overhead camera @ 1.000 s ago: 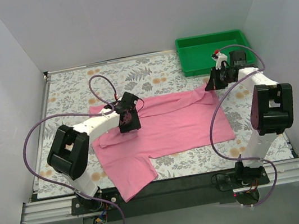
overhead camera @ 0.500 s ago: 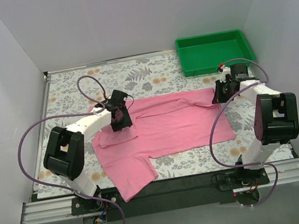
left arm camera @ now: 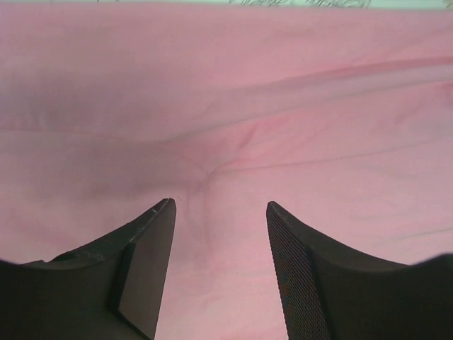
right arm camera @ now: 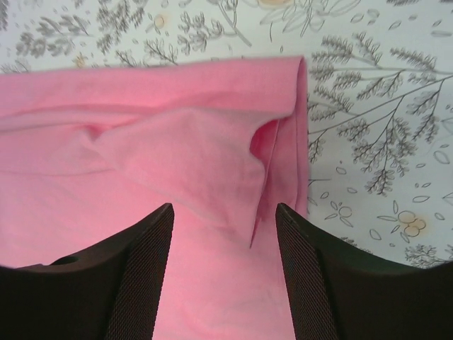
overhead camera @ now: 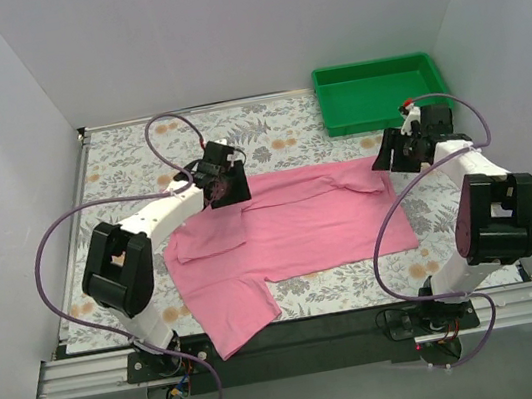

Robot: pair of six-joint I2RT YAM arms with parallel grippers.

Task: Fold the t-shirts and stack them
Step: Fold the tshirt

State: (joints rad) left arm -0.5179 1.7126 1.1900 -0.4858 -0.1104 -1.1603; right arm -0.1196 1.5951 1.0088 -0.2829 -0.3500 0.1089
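A pink t-shirt (overhead camera: 300,224) lies spread across the flowered tabletop, its far edge folded over onto itself. One sleeve (overhead camera: 236,316) reaches toward the table's front edge. My left gripper (overhead camera: 226,183) hovers over the shirt's far left part. In the left wrist view it (left arm camera: 219,205) stands open with only wrinkled pink fabric (left arm camera: 233,106) below. My right gripper (overhead camera: 390,151) is over the shirt's far right corner. In the right wrist view it (right arm camera: 224,207) is open, and a folded-over flap of the shirt (right arm camera: 184,152) lies loose beneath it.
A green plastic tray (overhead camera: 333,108) stands at the back right, just beyond the right gripper. White walls close in the table on three sides. A black rail (overhead camera: 317,328) with both arm bases runs along the near edge. Purple cables loop from both arms.
My right gripper has opened and let go of the shirt's far right corner, which now lies folded on the shirt. My left gripper has moved toward the far edge and opened wider.
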